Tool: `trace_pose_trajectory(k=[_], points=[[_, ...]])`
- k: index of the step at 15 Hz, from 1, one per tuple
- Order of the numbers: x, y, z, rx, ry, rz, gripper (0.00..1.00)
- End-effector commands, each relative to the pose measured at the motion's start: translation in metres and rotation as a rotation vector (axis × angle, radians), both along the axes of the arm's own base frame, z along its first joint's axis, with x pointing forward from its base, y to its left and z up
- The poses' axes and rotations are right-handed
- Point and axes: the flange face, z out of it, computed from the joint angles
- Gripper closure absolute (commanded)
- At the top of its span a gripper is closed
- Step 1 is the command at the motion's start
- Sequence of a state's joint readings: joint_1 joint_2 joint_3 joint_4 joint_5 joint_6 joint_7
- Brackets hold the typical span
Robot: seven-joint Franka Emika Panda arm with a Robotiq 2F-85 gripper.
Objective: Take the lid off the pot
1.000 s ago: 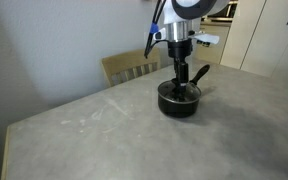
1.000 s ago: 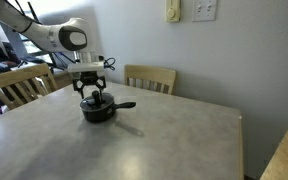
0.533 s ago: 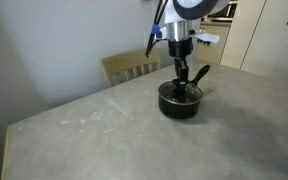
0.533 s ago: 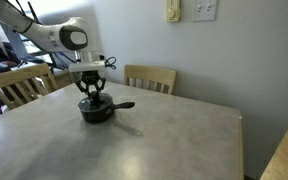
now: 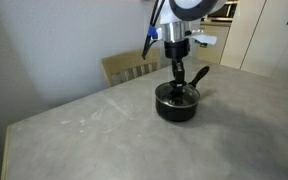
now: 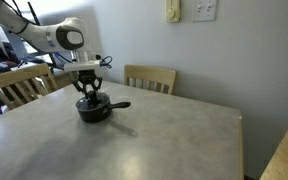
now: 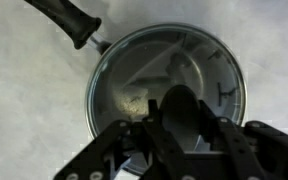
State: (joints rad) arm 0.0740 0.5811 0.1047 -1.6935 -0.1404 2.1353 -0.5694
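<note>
A small black pot (image 5: 177,108) stands on the grey table, its long handle (image 6: 120,104) sticking out sideways. The glass lid (image 7: 154,70) with a thin metal rim lies on the pot. My gripper (image 7: 184,122) comes straight down over the pot's centre and is shut on the lid's dark knob (image 7: 182,105). Both exterior views show the gripper (image 5: 177,84) (image 6: 91,95) low over the pot (image 6: 92,110), with the lid resting on it. In the wrist view the pot handle (image 7: 69,20) points to the upper left.
A wooden chair stands at the table's far side, and another chair (image 6: 19,86) stands beside the arm. The table edge (image 5: 6,140) runs near the camera. A wall with switch plates (image 6: 172,11) is behind.
The jaws have closed onto the lid's knob. Gripper and pot have shifted slightly sideways together; the lid still lies on the pot.
</note>
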Motion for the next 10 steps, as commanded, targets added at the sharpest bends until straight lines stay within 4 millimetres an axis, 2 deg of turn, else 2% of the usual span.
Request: trace_pose_trajectory(k=[1,4,6,8,10], points=[[-0.013,0.034,0.012,-0.027,-0.019,0.015,0.85],[-0.019,0.06,0.022,-0.048,-0.027,0.031,0.85],[-0.022,0.066,0.026,-0.069,-0.028,0.034,0.85],[-0.023,0.06,0.031,-0.091,-0.031,0.033,0.85],[-0.022,0.042,0.04,-0.115,-0.04,0.028,0.85]])
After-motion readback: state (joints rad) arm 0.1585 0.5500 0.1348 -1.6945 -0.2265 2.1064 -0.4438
